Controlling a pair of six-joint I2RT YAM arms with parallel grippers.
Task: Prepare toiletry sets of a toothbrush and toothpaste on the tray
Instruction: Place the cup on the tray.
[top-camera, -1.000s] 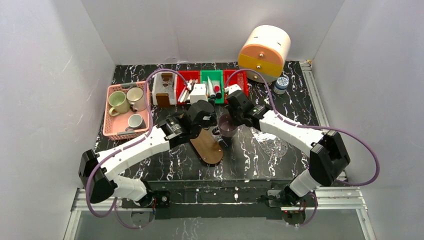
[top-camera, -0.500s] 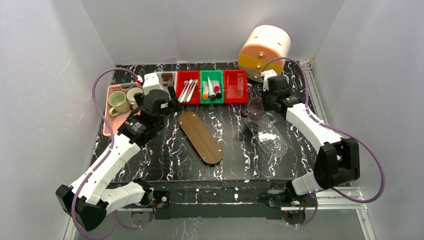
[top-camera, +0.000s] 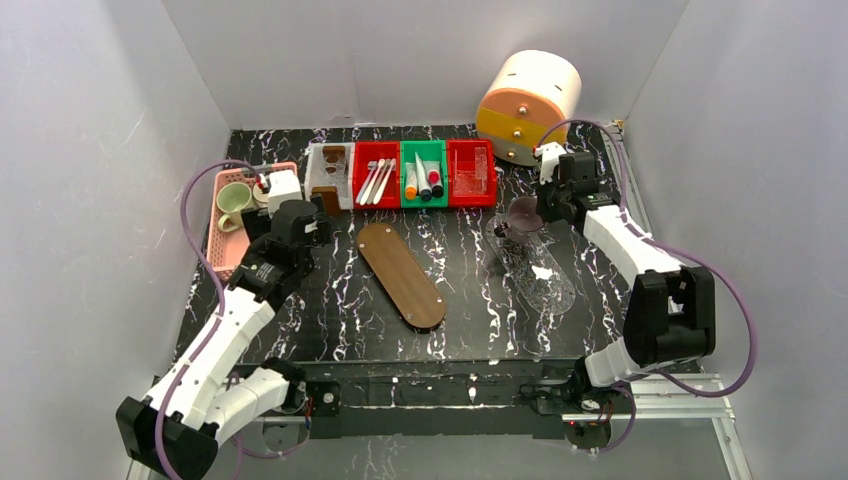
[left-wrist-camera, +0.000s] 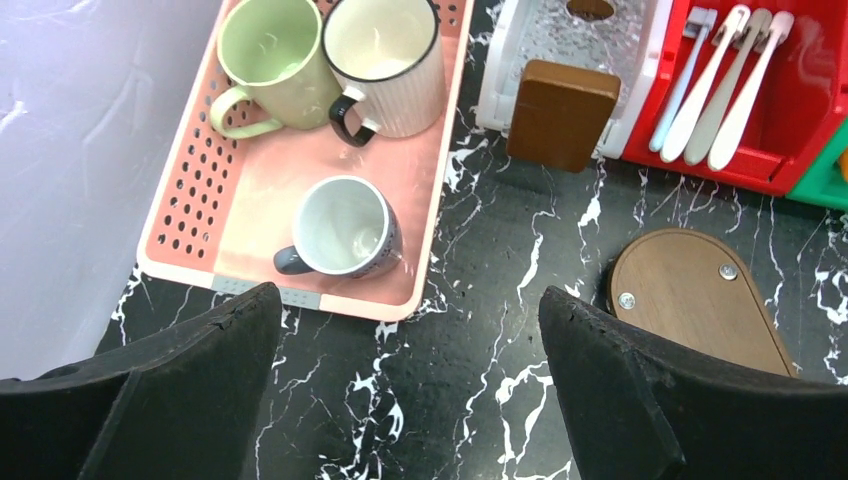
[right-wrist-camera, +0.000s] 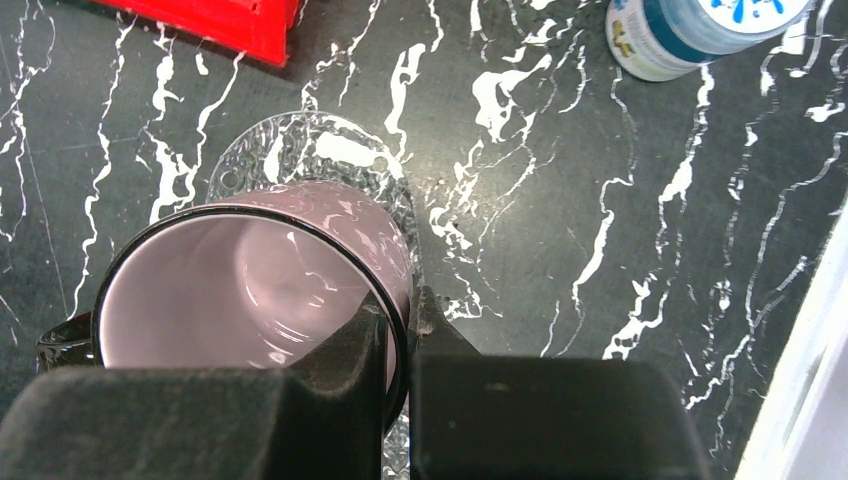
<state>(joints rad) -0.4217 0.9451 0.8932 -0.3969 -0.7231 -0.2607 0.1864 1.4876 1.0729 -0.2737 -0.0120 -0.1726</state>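
Four slim white, grey and blue toothbrushes (top-camera: 376, 181) lie in a red bin at the back; they also show in the left wrist view (left-wrist-camera: 715, 88). Three small white tubes (top-camera: 423, 181) with orange and dark caps lie in the green bin beside it. A brown oval wooden tray (top-camera: 402, 274) lies mid-table, its end showing in the left wrist view (left-wrist-camera: 700, 310). A clear oval tray (top-camera: 535, 270) lies to its right. My left gripper (left-wrist-camera: 410, 390) is open and empty above the table, near the pink basket. My right gripper (right-wrist-camera: 400, 330) is shut on the rim of a purple cup (right-wrist-camera: 255, 290) over the clear tray's far end (right-wrist-camera: 300, 150).
A pink basket (top-camera: 222, 250) with three mugs (left-wrist-camera: 345, 225) stands at the left. A clear holder with a brown block (left-wrist-camera: 560, 112) and a red bin (top-camera: 470, 172) with a clear piece in it stand at the back. A cream and orange drum (top-camera: 528, 105) and a small blue-lidded jar (right-wrist-camera: 690, 30) are at the back right.
Both arms have drawn away from the table's middle. The left gripper moved left toward the pink basket. The right gripper carried the purple cup right, to the clear tray's far end.
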